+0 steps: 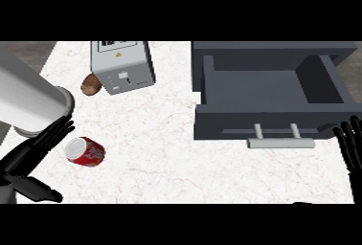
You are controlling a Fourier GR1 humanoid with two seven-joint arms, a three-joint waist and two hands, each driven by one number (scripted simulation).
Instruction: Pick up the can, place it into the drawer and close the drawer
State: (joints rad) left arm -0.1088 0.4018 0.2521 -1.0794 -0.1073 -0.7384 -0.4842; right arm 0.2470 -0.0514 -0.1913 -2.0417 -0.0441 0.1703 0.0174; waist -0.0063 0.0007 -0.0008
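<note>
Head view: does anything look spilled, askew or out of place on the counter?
Nothing stands out. The can sits by the left hand, the drawer is open, and a potato lies against the grey box.

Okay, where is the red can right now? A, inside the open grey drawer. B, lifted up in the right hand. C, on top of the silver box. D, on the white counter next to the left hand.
D: the red metal can with a pale top lies on the white marble counter, close beside the black left hand, whose fingers are straight, and the open grey drawer holds nothing.
</note>
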